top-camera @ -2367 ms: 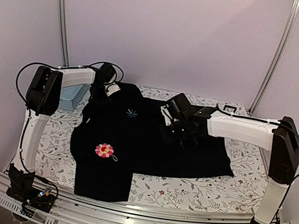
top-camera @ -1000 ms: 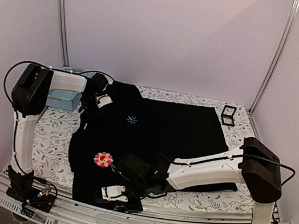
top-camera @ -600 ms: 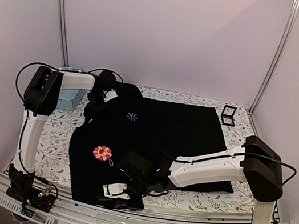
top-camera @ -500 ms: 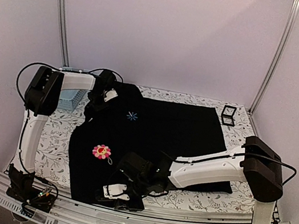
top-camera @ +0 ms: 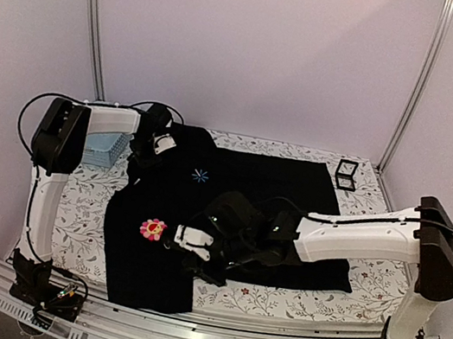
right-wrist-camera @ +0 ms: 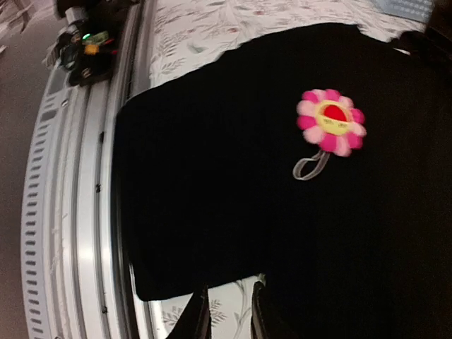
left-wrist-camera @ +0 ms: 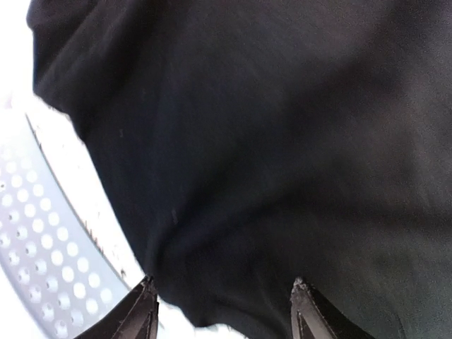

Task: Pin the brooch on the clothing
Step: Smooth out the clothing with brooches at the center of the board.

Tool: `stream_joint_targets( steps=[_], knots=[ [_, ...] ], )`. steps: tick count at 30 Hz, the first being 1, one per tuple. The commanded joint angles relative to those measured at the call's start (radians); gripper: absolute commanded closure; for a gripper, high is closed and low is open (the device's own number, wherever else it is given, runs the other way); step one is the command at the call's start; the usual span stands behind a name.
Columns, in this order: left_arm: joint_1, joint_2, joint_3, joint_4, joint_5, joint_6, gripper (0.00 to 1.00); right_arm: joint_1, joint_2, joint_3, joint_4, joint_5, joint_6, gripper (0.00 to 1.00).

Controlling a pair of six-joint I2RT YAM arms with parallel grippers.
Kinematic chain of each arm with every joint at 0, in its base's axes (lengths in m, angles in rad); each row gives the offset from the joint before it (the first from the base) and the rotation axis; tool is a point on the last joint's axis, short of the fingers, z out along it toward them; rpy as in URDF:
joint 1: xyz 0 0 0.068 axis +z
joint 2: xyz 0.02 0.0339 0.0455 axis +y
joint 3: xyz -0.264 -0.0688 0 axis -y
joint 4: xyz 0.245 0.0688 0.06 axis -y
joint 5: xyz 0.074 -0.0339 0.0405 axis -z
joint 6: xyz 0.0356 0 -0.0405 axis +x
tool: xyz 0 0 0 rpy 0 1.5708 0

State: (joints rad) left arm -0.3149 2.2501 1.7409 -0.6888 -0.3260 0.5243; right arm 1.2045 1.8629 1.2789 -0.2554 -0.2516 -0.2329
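left end effector (left-wrist-camera: 222,300) spread wide over the clothing (left-wrist-camera: 282,141), right end effector (right-wrist-camera: 226,314) barely parted, both empty.

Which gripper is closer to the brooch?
Right. The right gripper is over the shirt, just right of the brooch in the top view. The left gripper is at the shirt's far left edge, well beyond it.

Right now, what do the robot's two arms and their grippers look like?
Both the left arm and right arm are white boxy tubes with bulky black joints. Thin black cables loop beside them. The left gripper and right gripper are black with white patches.
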Motion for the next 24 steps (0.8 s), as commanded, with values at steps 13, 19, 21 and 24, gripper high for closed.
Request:
stream_joint_targets(
  steps=[13,19,21,24],
  knots=[
    [-0.028,-0.441,-0.529,-0.157,0.21,-0.039,0.52,-0.364,-0.369,-0.443,-0.588,0.633,1.34,1.0],
    [-0.057,-0.447,-0.653,-0.162,0.209,-0.059,0.53,-0.372,-0.335,-0.603,-0.512,0.494,1.399,1.0],
    [-0.062,-0.453,-0.684,-0.176,0.192,-0.053,0.53,-0.371,-0.303,-0.627,-0.526,0.466,1.427,1.0],
    [-0.064,-0.466,-0.727,-0.201,0.162,-0.044,0.53,-0.355,-0.295,-0.623,-0.564,0.443,1.462,1.0]
  ],
)
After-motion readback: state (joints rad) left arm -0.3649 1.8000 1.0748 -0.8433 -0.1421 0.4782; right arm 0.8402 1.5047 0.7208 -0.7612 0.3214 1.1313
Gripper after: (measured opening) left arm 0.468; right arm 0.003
